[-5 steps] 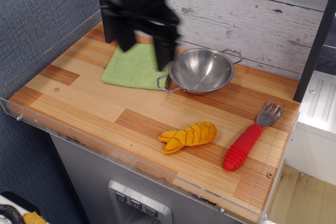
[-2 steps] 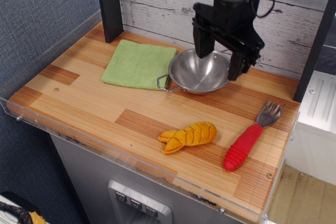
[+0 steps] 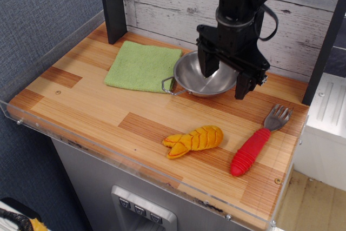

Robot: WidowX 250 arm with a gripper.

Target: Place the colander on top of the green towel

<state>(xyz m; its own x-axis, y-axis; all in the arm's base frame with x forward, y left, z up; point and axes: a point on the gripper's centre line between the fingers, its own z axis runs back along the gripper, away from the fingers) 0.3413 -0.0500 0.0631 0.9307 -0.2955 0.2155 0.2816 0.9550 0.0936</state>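
We see the black end effector (image 3: 225,76) spread wide, straddling the shiny round steel colander (image 3: 198,77), just beside the light green knitted towel (image 3: 142,66).

Colander (image 3: 201,79) right of towel (image 3: 142,66) (touching)

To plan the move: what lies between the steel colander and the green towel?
Nothing: the shiny steel colander sits right beside the light green knitted towel, its wire handle at the towel's edge, in the only view.

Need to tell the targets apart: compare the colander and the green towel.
The colander is shiny steel, round and bowl-shaped; the green towel is matte knitted cloth, square and flat. The open gripper straddles the colander's right rim; the towel lies uncovered. Both rest on the wooden counter, side by side.
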